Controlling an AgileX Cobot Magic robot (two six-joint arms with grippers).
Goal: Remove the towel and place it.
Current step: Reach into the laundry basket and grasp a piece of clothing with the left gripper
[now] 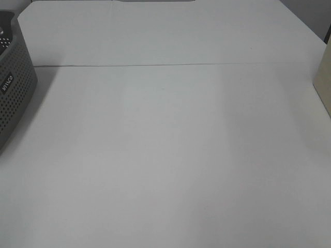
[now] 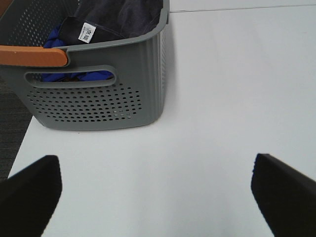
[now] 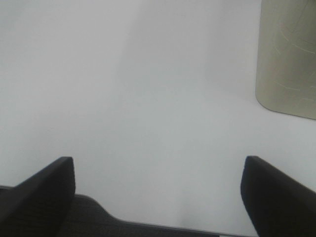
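The bare white bench (image 1: 165,206) was seen nearest in the high view. The grey perforated basket (image 1: 13,88) was cut off at the bench's left edge and a beige object (image 1: 325,77) at its right edge. Neither arm was shown there, and the basket's contents could not be made out.

In the left wrist view, the left pincer (image 2: 155,163) was seen released, its jaws spread wide with nothing between them. The basket stood ahead of it, near but apart. The towel (image 2: 123,17) was bunched inside the basket, its white tag (image 2: 87,32) turned towards the pincer, beside a blue cloth (image 2: 54,39) and behind an orange handle (image 2: 32,55). No long axis could be read from the crumpled heap.

In the right wrist view, the right pincer (image 3: 158,162) was likewise seen released and empty over bare bench, with only the beige object ahead. The left arm was judged much the nearer, so a forward reach over the rim would be called for.
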